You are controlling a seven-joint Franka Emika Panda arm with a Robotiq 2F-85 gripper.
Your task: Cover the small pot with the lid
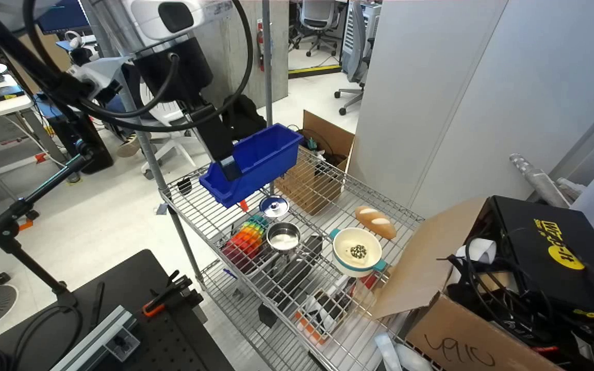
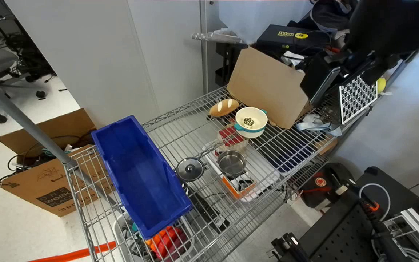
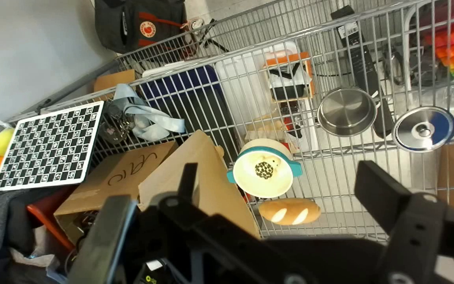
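Silvery pot point(image 3: 347, 112) and knobbed lid point(image 3: 424, 129) sit just apart between the wire shelf's point(image 2: 180, 133) long edges, gripper point(image 3: 278, 171) fingers spread wide.

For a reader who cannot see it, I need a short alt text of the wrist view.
A small silver pot stands uncovered on a wire shelf, with a round knobbed lid lying apart to its right. An open black gripper spans the foreground; beyond it are a teal-handled cream bowl and a bread loaf. A checkered board shows at left.
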